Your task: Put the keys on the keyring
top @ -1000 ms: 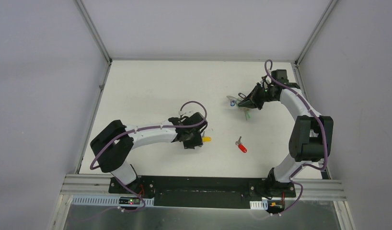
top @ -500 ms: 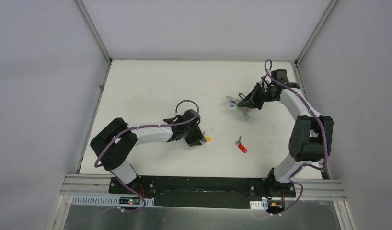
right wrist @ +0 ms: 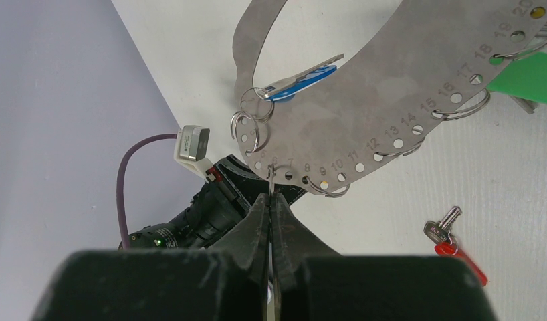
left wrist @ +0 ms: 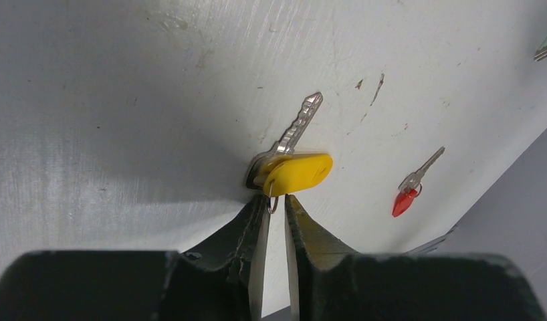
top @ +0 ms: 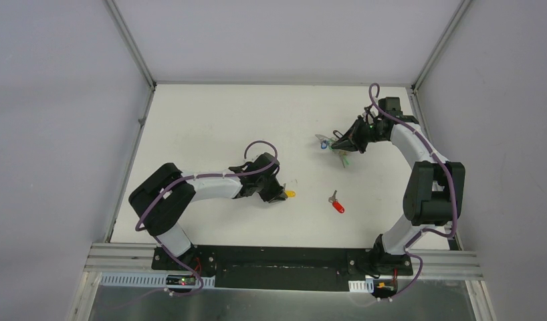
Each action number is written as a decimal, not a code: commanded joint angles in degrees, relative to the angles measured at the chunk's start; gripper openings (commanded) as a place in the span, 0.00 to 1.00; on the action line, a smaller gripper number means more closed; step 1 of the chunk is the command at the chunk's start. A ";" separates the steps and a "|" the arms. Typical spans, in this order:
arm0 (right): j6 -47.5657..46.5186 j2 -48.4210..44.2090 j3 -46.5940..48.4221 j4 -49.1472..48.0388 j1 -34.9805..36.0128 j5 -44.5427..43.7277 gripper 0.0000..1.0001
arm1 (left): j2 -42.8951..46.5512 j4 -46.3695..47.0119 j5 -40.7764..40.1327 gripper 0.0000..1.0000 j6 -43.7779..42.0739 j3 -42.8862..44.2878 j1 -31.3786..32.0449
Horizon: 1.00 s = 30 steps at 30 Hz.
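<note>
Yellow key (left wrist: pixel 296 172) lies flat on the white table (top: pixel 210 127), well apart from the keyring (right wrist: pixel 364 114), on the keyring's near side toward the left arm. It's a silver blade with a yellow plastic tag and a small wire ring at the head. The long axis runs from that ring out along the blade. The blade tip points away from the left gripper (left wrist: pixel 274 204) and roughly toward the keyring, while the tag lies crosswise over the head. Probably light and stiff, thin enough to sit flush on the table, so hard to get under. The plastic tag looks smooth and the wire ring thin, so a grip there may slip or swivel. I'd take it at the head or tag, where there is some thickness. The left jaws are nearly together with a narrow slit, and the key's small ring sits in that slit; cannot tell if they actually bite it. Red key (top: pixel 337 204) lies loose on the keyring's near side too, right of the yellow one, not touching it. The keyring is a flat grey numbered band, already carrying a blue key (right wrist: pixel 301 80) and a green tag (right wrist: pixel 525 73). The right gripper (right wrist: pixel 271 197) has its jaws pressed together on a thin wire loop (right wrist: pixel 271 175) at the band's edge.
</note>
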State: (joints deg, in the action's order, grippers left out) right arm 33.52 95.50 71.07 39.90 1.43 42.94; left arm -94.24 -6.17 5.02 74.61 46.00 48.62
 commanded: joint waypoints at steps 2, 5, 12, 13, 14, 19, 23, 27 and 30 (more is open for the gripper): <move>-0.26 -0.58 2.41 -0.39 0.41 2.15 0.00 | 1.58 -3.12 -2.87 0.22 0.70 -1.22 -0.66; -0.16 -0.41 2.34 -0.44 0.47 2.28 0.00 | 2.43 -3.14 -3.88 0.28 0.62 -1.83 -0.68; -0.21 -0.02 2.32 -0.61 0.56 2.84 0.00 | 2.33 -2.62 -4.78 0.23 -0.55 -1.98 -0.82; -0.13 0.14 2.28 -0.59 0.59 2.90 0.00 | 2.31 -2.54 -4.76 0.21 -0.75 -1.90 -0.85; -0.16 0.12 2.32 -0.61 0.61 2.94 0.00 | 2.37 -2.54 -4.75 0.21 -0.84 -1.92 -0.84; -0.14 0.12 2.31 -0.70 0.88 3.21 0.00 | 2.95 -2.62 -7.62 0.17 -1.29 -1.89 -0.92; -0.15 0.38 2.40 -0.70 0.94 3.53 0.00 | 2.82 -2.16 -8.56 0.17 -2.28 -1.62 -1.03; -0.12 0.47 2.65 -0.60 1.05 3.73 0.00 | 0.79 -0.95 -6.46 0.15 -3.09 -0.66 -1.29; -0.21 0.35 2.89 -0.44 1.04 3.65 0.00 | 0.35 -0.96 -5.61 0.09 -3.16 -0.07 -1.25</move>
State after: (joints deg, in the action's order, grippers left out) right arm 33.52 95.81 71.09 39.90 2.09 44.73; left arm -92.79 -6.81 0.12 72.90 44.99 47.88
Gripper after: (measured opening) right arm 0.005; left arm 0.117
